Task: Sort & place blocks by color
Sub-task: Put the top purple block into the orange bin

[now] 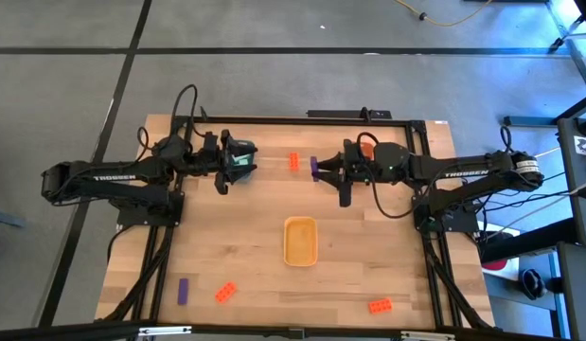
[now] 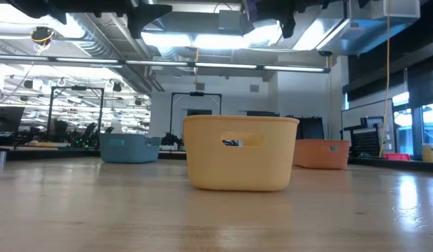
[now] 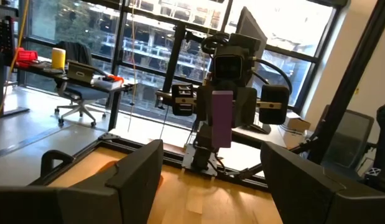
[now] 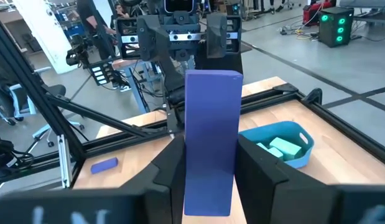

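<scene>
High view: a purple block [image 1: 314, 168] is clamped upright between the fingers of the right gripper [image 1: 321, 170], raised over the table's far middle. Facing it, the left gripper [image 1: 245, 161] is held with fingers spread wide and empty. Mint-green blocks [image 4: 280, 147] are seen lying in the blue tray [image 4: 302, 155]; another purple block [image 1: 183, 290] and orange-red blocks [image 1: 226, 292] are scattered near the table's front edge.

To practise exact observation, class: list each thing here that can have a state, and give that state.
left gripper: open, empty.
right gripper: shut on the held purple block, which stands upright.
blue tray: holds mint-green blocks.
yellow tray: upright, nothing seen inside.
loose purple block: lying on the table, unsorted.
orange-red blocks: three lying on the table, unsorted.
</scene>
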Available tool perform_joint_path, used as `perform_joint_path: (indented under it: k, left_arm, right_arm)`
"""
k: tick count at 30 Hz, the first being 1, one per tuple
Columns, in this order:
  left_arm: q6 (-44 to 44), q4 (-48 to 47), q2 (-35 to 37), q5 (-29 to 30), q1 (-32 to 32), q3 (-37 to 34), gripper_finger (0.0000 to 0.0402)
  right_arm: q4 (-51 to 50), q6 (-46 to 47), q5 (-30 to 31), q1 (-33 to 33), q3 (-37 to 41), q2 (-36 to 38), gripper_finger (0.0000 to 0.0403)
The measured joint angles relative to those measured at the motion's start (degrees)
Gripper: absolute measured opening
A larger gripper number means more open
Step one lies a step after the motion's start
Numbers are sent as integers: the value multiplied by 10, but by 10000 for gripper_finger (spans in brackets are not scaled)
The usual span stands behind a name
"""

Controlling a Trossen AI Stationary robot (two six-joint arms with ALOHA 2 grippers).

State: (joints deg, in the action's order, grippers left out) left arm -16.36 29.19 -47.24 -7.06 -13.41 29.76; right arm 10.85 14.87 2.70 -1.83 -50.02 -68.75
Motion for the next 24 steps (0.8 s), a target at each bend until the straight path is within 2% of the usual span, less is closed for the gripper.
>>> perform_joint_path:
  k: [8, 11, 14, 18, 21, 24]
  left_arm:
    - [3, 0, 0, 5, -1, 0, 262]
    - [3, 0, 0, 5, -1, 0, 262]
    - [1, 0, 0, 5, -1, 0, 262]
    - [-17, 0, 0, 5, -1, 0, 262]
    - [-40, 0, 0, 5, -1, 0, 262]
    - [-46, 0, 0, 5, -1, 0, 262]
  right_arm:
    - [-9, -2, 3, -3, 0, 0, 105]
    - [-50, 10, 33, -29, 0, 0, 105]
    - [-133, 50, 78, -88, 0, 0, 105]
    - [-284, 96, 84, -188, 0, -1, 105]
    - [-391, 96, 99, -260, 0, -12, 105]
    - [-418, 90, 88, -319, 20, -36, 105]
